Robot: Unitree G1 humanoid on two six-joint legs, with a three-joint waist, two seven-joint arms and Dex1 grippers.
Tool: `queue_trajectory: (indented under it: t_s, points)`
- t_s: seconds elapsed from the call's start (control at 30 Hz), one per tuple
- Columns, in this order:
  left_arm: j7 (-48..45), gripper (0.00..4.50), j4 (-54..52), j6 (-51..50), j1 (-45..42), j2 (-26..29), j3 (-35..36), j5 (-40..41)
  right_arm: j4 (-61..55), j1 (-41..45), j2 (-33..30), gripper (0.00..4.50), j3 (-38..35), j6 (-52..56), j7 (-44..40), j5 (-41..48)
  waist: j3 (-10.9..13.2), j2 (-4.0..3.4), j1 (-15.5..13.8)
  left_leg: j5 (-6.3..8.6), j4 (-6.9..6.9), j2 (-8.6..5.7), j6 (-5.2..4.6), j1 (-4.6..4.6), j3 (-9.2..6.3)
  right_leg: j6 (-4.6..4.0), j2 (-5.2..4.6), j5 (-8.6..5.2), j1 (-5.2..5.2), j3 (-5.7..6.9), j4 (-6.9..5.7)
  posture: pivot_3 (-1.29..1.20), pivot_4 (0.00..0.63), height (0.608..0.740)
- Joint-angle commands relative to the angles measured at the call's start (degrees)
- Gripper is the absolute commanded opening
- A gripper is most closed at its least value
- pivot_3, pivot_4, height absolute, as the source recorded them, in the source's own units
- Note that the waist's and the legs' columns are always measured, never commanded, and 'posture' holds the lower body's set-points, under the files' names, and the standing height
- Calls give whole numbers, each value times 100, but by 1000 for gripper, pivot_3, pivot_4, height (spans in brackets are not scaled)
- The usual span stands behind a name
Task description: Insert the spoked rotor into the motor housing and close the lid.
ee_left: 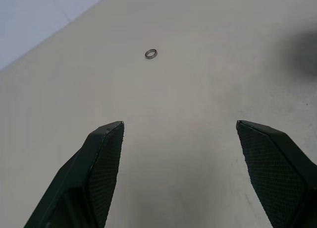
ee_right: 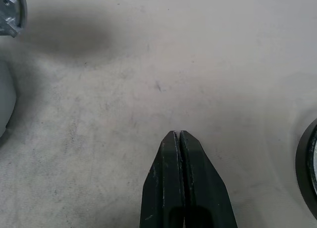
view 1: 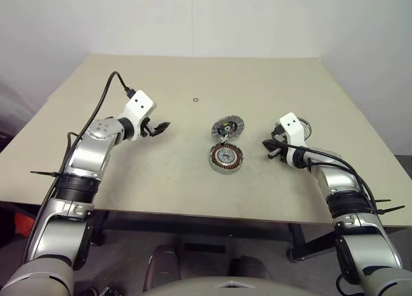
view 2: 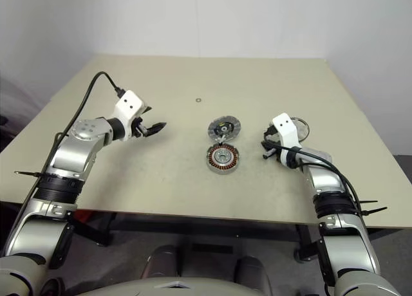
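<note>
While both arms hover over the beige counter (view 1: 161,186), nothing is held. Nearest the robot, the motor housing (view 1: 226,158) lies flat near the counter's middle, copper windings ringing a pale silver hub, face up. Just beyond it, almost touching its far edge, sits the housing's lid (view 1: 228,127), a round silver disc with a dark centre, tilted slightly.

Right end effector (view 1: 267,145) is off to the right of the housing, apart from it, pointing toward the middle; fingers pressed fully together and empty, seen clearly in the right wrist view (ee_right: 180,135), tips above bare counter. Behind that wrist lies the round silver-rimmed rotor (view 1: 302,125), partly hidden by the white camera mount.

Left end effector (view 1: 162,126) is on the left side, well apart from the housing and lid, pointing right toward them. Its fingers (ee_left: 106,153) are spread wide with nothing between them, only bare counter below.

Farther back, a small metal ring (view 1: 196,100) lies alone on the counter, well beyond the lid; it also shows ahead of the left end effector in the left wrist view (ee_left: 150,53).
</note>
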State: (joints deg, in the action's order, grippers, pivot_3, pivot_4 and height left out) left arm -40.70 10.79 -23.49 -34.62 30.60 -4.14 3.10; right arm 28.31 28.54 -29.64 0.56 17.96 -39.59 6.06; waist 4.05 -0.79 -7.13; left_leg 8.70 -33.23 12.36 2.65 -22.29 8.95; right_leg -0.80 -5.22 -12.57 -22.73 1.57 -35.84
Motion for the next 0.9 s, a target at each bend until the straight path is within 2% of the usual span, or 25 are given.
queue_trajectory:
  t_s: [0.03, 0.43, 0.7, 0.77, 0.9]
  points:
    - [80, 3817, -84, 114, -117, -10, 62, -4, -115, 151, -109, 19, -207, -115, 59, 44, 0, 0, 0, 0, 0, 0, 0, 0, 0, 0, 0, 0, 0, 0, 0, 0, 0, 740]
    - [113, 3817, -78, 129, -85, 0, 89, -1, -112, 203, -103, 19, -255, 1, 39, 122, 0, 0, 2, 0, 0, 1, 0, 0, 0, 0, 0, 0, -1, 0, 0, 0, 0, 740]
    - [121, 3817, -94, 110, -62, 33, 91, 0, -33, 218, -70, 19, -254, -314, 182, 50, 0, 0, 2, 0, 0, 1, 0, 0, 0, 0, 1, 0, -1, 0, 1, 0, 0, 740]
    - [125, 3817, -94, 108, -61, 32, 91, -2, -84, 209, -75, 19, -286, -153, 11, 198, 0, 0, 2, 0, 1, 1, 0, -1, 1, 0, 0, 0, -1, 0, 1, 0, 0, 740]
    - [131, 3817, -90, 115, -74, 28, 97, 2, -77, 199, -135, 956, -277, -288, 94, 82, 0, 0, 2, 0, 0, 1, -1, -1, 1, 0, 0, 0, -1, 0, 1, 0, 0, 740]
